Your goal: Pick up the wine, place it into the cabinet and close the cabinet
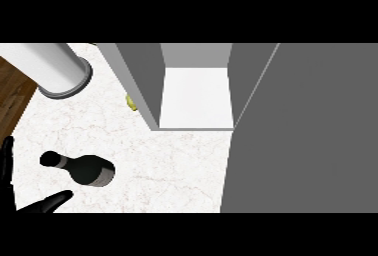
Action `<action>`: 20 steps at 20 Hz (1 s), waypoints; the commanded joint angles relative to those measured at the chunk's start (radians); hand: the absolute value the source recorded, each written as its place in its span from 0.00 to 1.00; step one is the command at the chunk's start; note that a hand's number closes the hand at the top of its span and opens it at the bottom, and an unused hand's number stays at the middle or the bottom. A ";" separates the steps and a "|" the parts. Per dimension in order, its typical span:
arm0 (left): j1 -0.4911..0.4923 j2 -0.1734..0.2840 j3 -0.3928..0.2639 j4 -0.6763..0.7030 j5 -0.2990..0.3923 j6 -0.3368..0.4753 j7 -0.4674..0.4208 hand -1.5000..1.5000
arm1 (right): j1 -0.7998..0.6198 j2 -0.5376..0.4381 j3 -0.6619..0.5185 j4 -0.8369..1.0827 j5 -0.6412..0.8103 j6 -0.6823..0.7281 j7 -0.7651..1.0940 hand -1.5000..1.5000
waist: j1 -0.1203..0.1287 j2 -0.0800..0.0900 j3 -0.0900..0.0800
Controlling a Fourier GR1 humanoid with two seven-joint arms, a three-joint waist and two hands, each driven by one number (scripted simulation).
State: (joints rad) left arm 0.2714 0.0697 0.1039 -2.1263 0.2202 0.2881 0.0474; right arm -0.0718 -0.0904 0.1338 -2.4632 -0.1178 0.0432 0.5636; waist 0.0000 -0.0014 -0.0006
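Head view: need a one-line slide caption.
Wine bottle stands on the marble counter by the open left robot hand, ungrasped; cabinet open.

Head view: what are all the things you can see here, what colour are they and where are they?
Wine bottle: one, black, standing on the counter at lower left.
Cabinet: one, grey with a white floor inside, at top centre.
Cabinet door: one, grey, swung open, filling the right side.
Cylinder: one, white with a grey rim, at top left.
Yellow thing: one, mostly hidden behind the cabinet's left wall.
Counter: one, white marble.
Left hand: one, black, open, at the lower left edge around the bottle.
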 commanded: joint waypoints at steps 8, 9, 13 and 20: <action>0.001 0.004 0.096 0.275 0.074 -0.152 -0.138 0.00 | -0.078 -0.020 -0.089 -0.052 -0.090 -0.005 0.086 0.00 | 0.000 0.001 0.000; -0.031 0.033 0.158 0.410 0.138 -0.218 -0.201 0.00 | -0.033 0.014 -0.019 -0.020 -0.029 -0.003 0.026 0.00 | -0.001 0.001 0.000; -0.015 -0.029 0.109 0.556 0.064 -0.242 -0.347 0.00 | -0.057 0.028 0.000 -0.058 -0.020 -0.028 0.072 0.00 | -0.002 0.001 0.000; -0.107 0.019 0.186 0.836 0.091 -0.342 -0.485 0.00 | -0.006 -0.006 -0.070 -0.087 -0.096 0.027 0.055 0.00 | -0.006 0.001 0.000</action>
State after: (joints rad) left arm 0.1901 0.0818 0.2650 -1.4495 0.3057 0.0079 -0.3348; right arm -0.1247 -0.0747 0.1171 -2.4570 -0.1083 0.0437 0.5988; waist -0.0028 -0.0002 -0.0006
